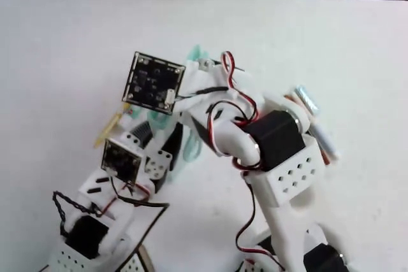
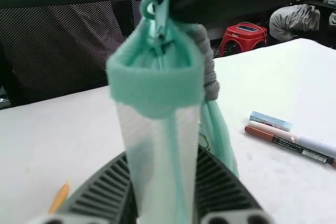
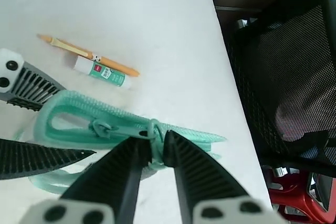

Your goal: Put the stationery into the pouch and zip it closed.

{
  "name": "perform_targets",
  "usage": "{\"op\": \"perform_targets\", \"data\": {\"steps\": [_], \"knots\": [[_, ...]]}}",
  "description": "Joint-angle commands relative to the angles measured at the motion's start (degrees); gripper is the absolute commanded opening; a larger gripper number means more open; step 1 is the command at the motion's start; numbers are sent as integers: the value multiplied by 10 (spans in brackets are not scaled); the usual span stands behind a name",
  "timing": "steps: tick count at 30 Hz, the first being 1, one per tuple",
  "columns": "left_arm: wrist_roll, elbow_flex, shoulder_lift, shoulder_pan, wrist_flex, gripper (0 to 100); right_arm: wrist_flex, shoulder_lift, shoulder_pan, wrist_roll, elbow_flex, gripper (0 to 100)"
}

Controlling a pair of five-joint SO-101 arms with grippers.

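Left end effector has its ribbed jaws closed on the lower body of the pouch and holds it on end, so the teal zip edge stands up beyond the jaw tips. Right end effector sits over that edge with its black jaws almost together, the zip pull pinched between their tips. So both arms are on the pouch and neither is carrying any stationery. From where I stand, none of it has gone in. A pencil and a glue stick lie touching on the tabletop, just to the outer side of the left end effector and past the tips of the right one. A marker, a pale pen and a small blue block lie side by side on the other side, well apart from both end effectors. I can see nothing through the pouch's clear panel. Near the left jaws the teal edge bows out into a loop, which suggests the mouth is at least partly open, though I cannot tell how far the zip has run. My read is that this is the opening stage, with one arm steadying the pouch and the other working the pull. The whole loading job is left to do: all five pieces have to be picked up and dropped in, then the pull drawn back along the edge to shut it.
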Motion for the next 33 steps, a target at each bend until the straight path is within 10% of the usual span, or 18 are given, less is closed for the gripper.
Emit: {"op": "perform_targets", "data": {"steps": [1, 33], "knots": [[-8, 2, 3, 6, -1, 62, -48, 10, 55, -3, 1, 18], [-8, 2, 3, 6, 3, 63, -188, 114, 171, -3, 15, 18]]}}
